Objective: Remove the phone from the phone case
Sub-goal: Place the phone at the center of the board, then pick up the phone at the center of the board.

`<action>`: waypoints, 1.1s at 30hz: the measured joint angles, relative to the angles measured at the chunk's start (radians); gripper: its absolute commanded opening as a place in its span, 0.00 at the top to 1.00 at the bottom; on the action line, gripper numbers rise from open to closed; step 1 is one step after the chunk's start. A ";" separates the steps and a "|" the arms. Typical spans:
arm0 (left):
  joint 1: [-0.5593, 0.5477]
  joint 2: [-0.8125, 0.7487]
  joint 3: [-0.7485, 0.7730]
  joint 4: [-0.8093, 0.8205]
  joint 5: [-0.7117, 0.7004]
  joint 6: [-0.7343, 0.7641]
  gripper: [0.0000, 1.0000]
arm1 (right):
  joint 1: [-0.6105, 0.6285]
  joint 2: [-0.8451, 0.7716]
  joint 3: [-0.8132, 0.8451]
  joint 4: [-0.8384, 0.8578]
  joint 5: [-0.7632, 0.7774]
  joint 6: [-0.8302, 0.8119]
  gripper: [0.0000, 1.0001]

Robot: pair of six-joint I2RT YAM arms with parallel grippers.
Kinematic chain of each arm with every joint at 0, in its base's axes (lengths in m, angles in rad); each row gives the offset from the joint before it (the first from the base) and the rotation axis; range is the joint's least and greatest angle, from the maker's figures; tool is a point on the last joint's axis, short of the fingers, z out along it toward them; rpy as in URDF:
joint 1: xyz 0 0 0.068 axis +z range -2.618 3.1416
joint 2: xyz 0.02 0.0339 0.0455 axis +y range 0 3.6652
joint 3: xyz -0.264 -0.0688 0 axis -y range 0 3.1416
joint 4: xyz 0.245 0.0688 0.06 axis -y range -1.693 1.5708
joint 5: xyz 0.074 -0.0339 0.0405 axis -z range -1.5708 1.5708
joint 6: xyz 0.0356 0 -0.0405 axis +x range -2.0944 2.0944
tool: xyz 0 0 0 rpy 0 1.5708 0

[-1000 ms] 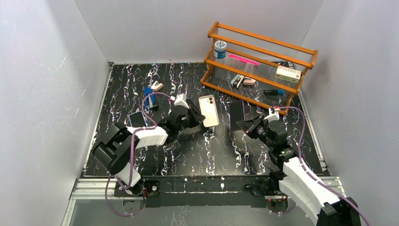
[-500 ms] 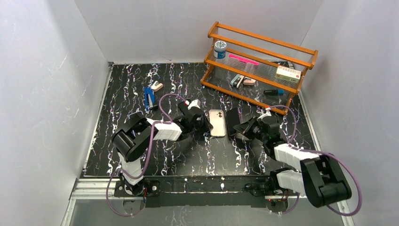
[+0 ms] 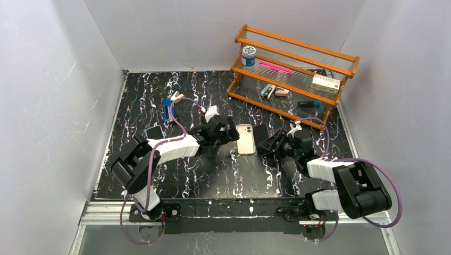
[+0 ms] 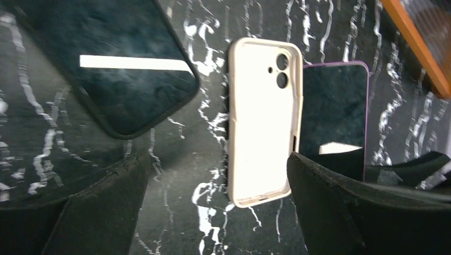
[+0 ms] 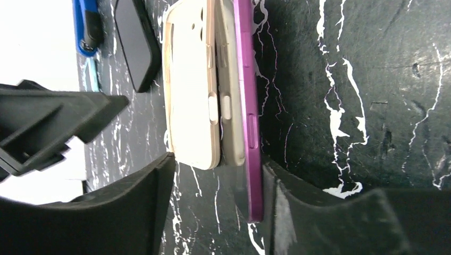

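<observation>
Phone [image 3: 260, 134] lies tilted mid-frame, against the right side of the cream case [image 3: 245, 139], long axes running up-frame, my wide-spread left gripper [image 3: 232, 133] beside the case, my part-open right gripper [image 3: 269, 144] (nearer, gripping nothing) at the phone.

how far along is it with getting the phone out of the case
Done, it seems: the empty phone case lies flat on the table, the phone beside it. In hand: nothing; left gripper and right gripper are open. Left: probably only backing away.
</observation>
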 measured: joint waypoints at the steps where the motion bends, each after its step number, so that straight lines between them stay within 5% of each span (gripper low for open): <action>1: 0.002 -0.005 0.015 -0.037 -0.024 0.003 0.02 | 0.000 -0.001 0.006 -0.016 -0.003 -0.010 0.27; 4: 0.009 -0.007 0.079 -0.159 -0.098 0.010 0.02 | 0.000 -0.014 0.028 -0.088 -0.002 -0.047 0.02; 5: 0.014 -0.004 0.117 -0.223 -0.129 0.011 0.02 | 0.000 -0.029 0.037 -0.122 -0.003 -0.064 0.02; 18: 0.095 0.156 0.364 -0.515 -0.284 0.000 0.02 | 0.051 -0.210 0.122 -0.500 0.153 -0.235 0.01; 33: 0.159 0.430 0.602 -0.610 -0.280 -0.001 0.02 | 0.054 -0.474 0.125 -0.573 0.297 -0.317 0.01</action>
